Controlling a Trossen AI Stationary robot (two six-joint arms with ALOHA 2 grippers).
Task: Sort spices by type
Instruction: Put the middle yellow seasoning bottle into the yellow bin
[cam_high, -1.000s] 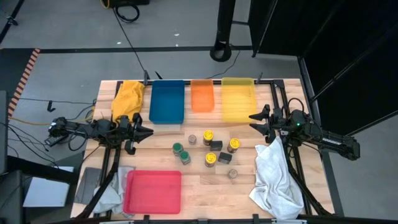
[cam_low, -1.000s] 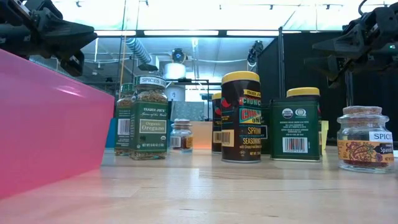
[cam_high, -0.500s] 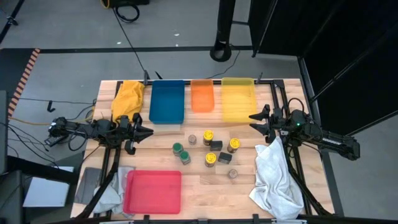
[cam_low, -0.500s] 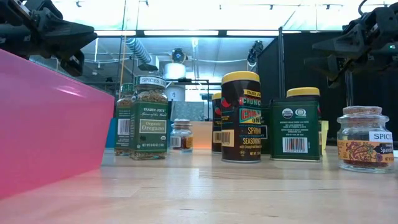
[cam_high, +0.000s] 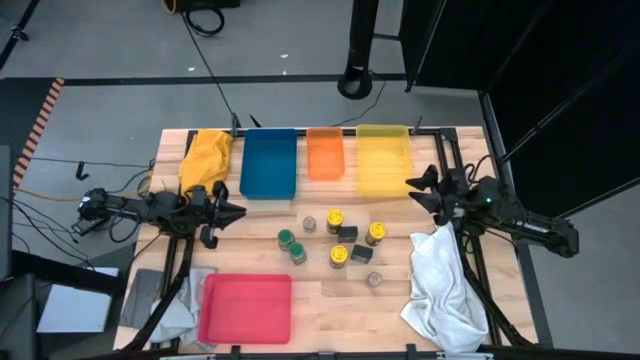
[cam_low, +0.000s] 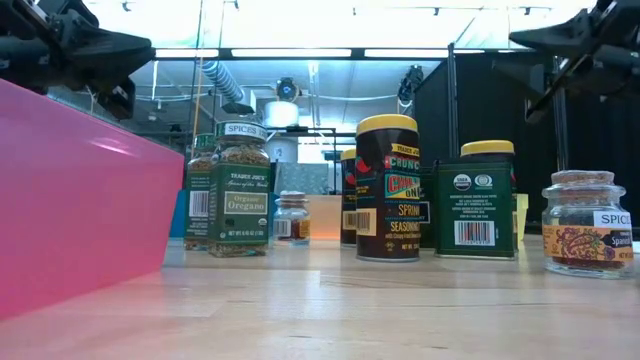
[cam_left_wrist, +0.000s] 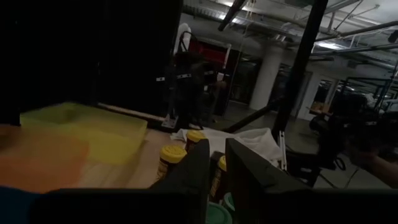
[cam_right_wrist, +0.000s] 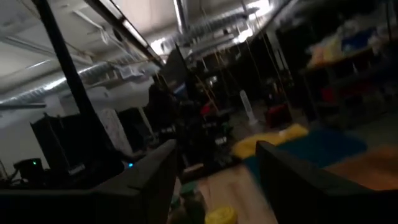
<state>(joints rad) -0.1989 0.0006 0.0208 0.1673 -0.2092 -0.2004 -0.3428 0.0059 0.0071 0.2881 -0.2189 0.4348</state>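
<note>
At the table's left edge the left gripper (cam_high: 238, 211) hovers with fingers slightly apart, holding nothing, parked clear of the work. Mid-table the spices (cam_high: 335, 240) stand loosely clustered and unsorted: green-lidded jars (cam_high: 291, 244), yellow-lidded jars (cam_high: 338, 256), black boxes (cam_high: 347, 232), small grey-topped jars (cam_high: 374, 279). Beyond them the blue tray (cam_high: 268, 163), orange tray (cam_high: 325, 153) and yellow tray (cam_high: 383, 159) wait, likely as bins. Rightmost, the right gripper (cam_high: 414, 183) hangs spread apart and empty near the yellow tray, seemingly readying a first pick.

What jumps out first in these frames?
Four bright trays: blue, orange and yellow in a row along the far edge, and a pink tray at the near left. Between them, mid-table, stands a cluster of spice jars. Both arms wait at the table's sides, holding nothing.
</note>
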